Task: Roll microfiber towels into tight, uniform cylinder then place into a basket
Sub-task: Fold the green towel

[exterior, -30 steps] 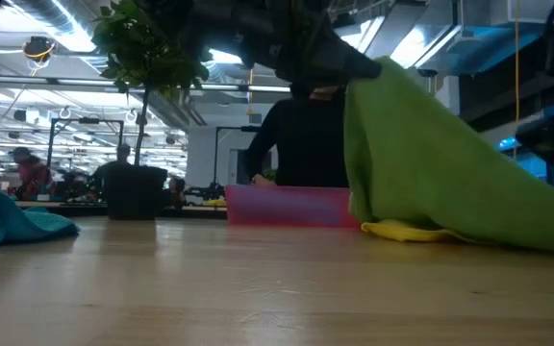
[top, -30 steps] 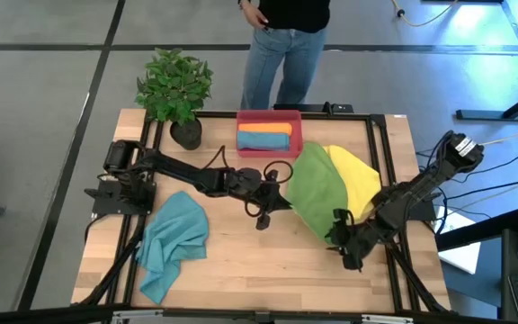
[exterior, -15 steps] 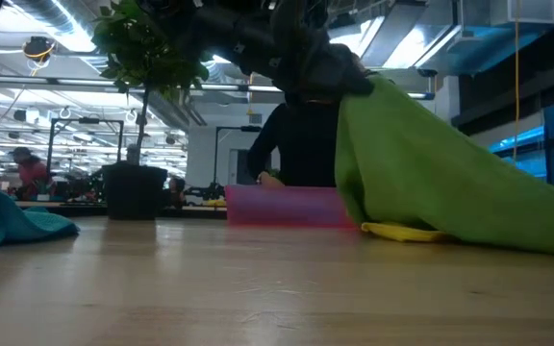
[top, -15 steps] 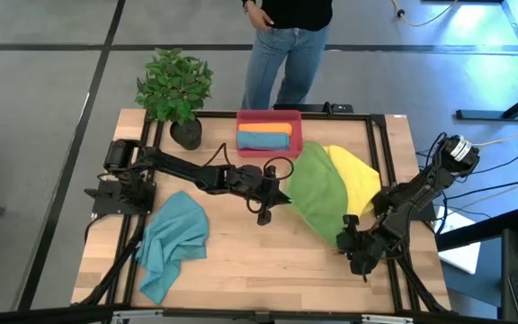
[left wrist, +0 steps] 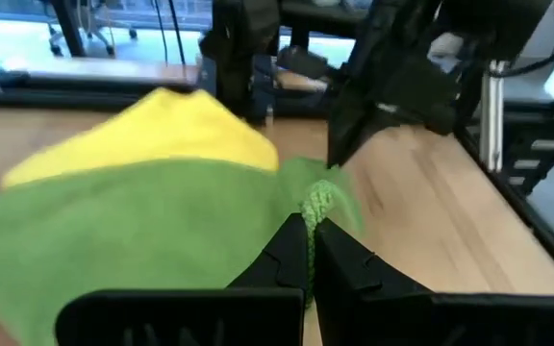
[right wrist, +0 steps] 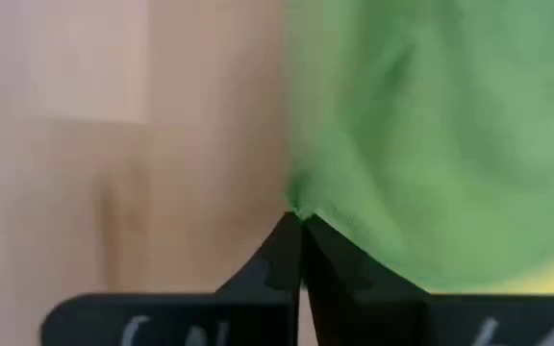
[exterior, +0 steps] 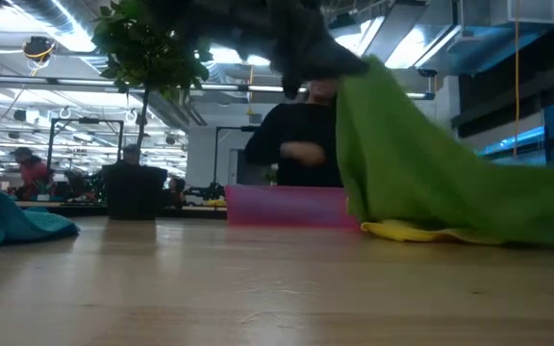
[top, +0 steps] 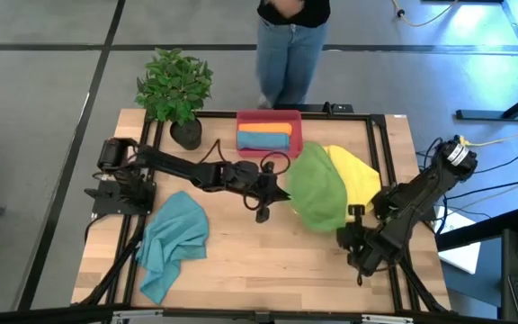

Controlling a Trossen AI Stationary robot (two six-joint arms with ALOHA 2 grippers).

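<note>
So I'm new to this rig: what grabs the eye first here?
The green towel, lifted like a tent mid-table over the yellow towel, pinched by the left gripper and the right gripper at opposite edges. Behind it sits the red-pink basket, already holding rolled towels.

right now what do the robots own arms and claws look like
Both arms are dark, nearly black, built of jointed segments with loose black cables looping beside them. The left claw and right claw each end in two flat, matte black fingers tapering to narrow tips. The right arm's base carries a pale, whitish fitting.
</note>
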